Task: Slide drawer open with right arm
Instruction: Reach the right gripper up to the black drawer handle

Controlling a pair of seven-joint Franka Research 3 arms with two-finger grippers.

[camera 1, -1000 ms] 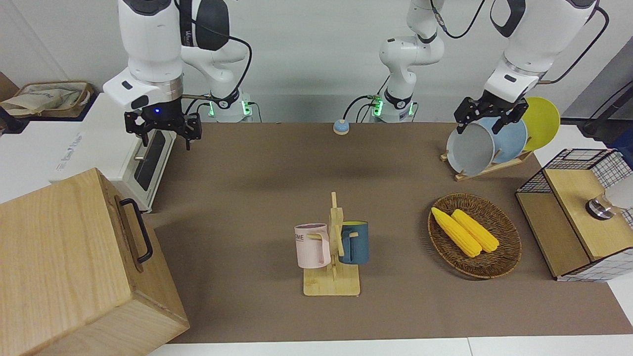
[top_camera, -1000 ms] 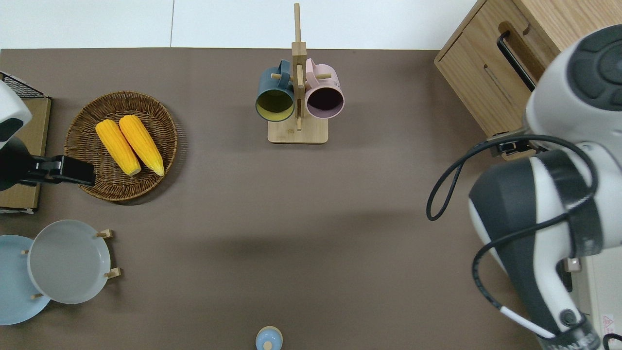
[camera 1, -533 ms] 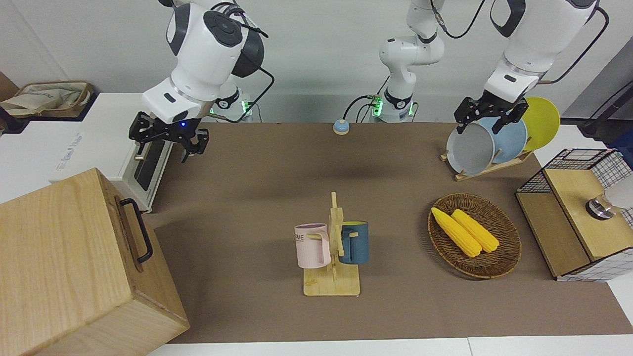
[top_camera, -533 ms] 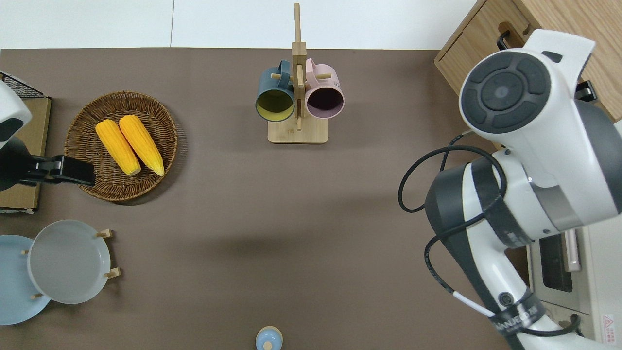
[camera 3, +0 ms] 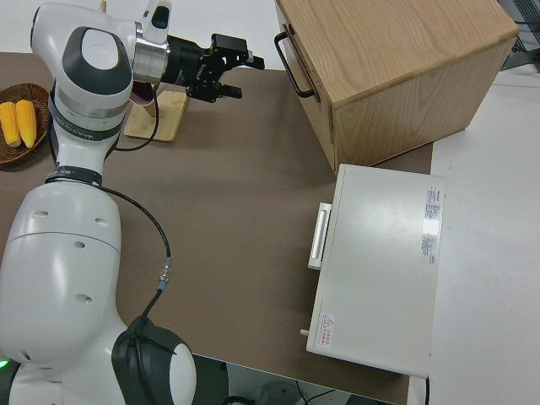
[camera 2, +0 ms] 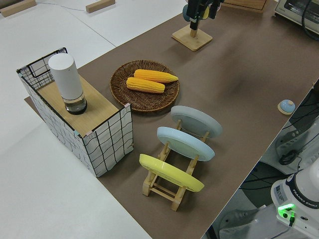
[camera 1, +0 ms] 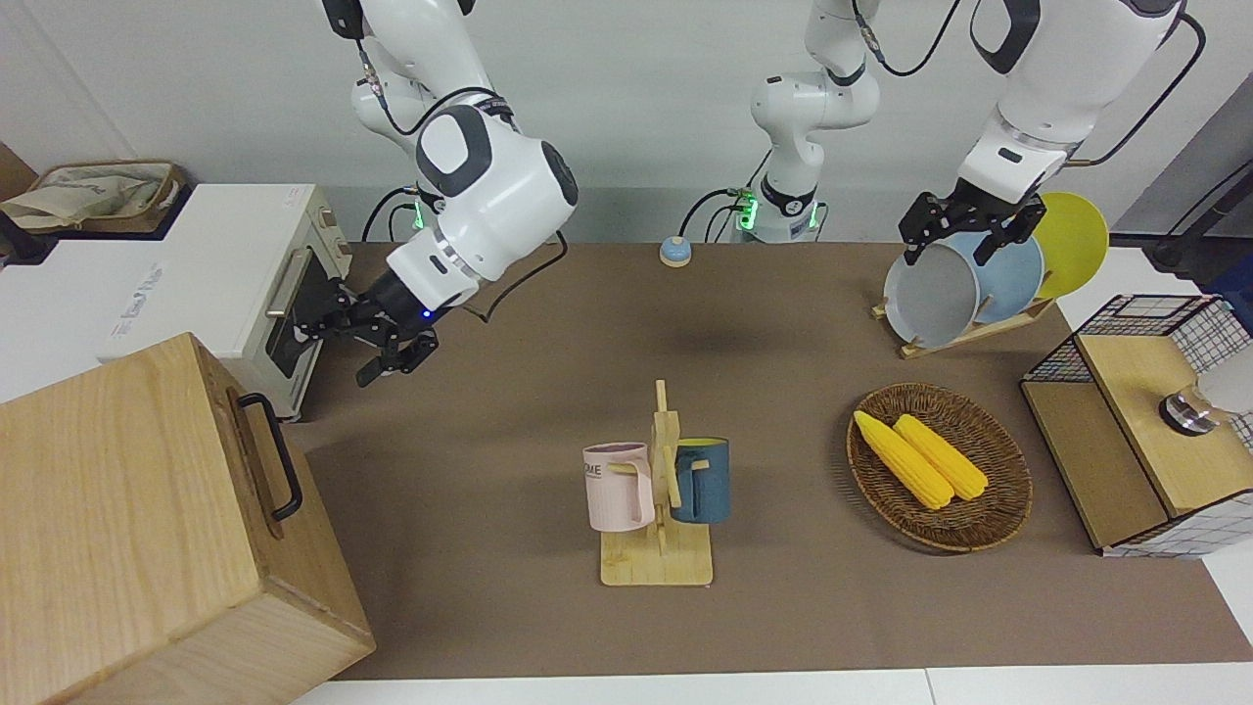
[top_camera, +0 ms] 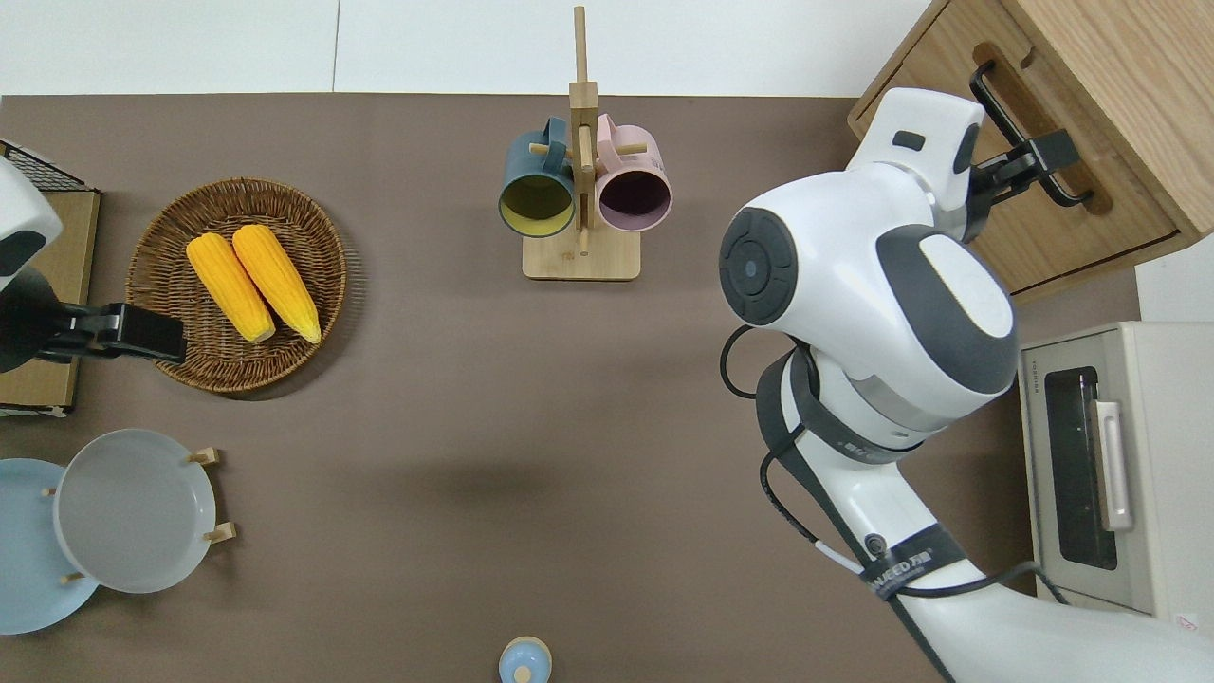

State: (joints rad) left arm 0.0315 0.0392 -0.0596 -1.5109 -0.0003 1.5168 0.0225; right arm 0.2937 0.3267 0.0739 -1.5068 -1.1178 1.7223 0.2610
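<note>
The drawer (camera 1: pixel 256 468) is the light-wood front panel of the big pale cabinet (camera 1: pixel 117 509) at the right arm's end of the table. It looks closed, and its black loop handle (camera 1: pixel 284 460) stands out from it. My right gripper (camera 1: pixel 348 345), blue light on its wrist, is open, empty and in the air, turned sideways toward the cabinet's front. The right side view shows the gripper (camera 3: pixel 240 72) a short gap away from the handle (camera 3: pixel 291 66). In the overhead view the gripper (top_camera: pixel 1048 166) lines up with the handle (top_camera: pixel 996 104). My left gripper (camera 1: pixel 964 230) is parked.
A white toaster oven (camera 1: pixel 235 284) stands beside the cabinet, nearer to the robots. A mug rack (camera 1: pixel 658 490) with two mugs is mid-table. A basket (camera 1: pixel 1008 509) with corn, a plate rack (camera 1: pixel 969 284) and a wire-mesh box (camera 1: pixel 1145 421) are toward the left arm's end.
My right arm has swung from over the toaster oven toward the cabinet. Its gripper has dropped and turned sideways to face the drawer handle. The left arm has not moved.
</note>
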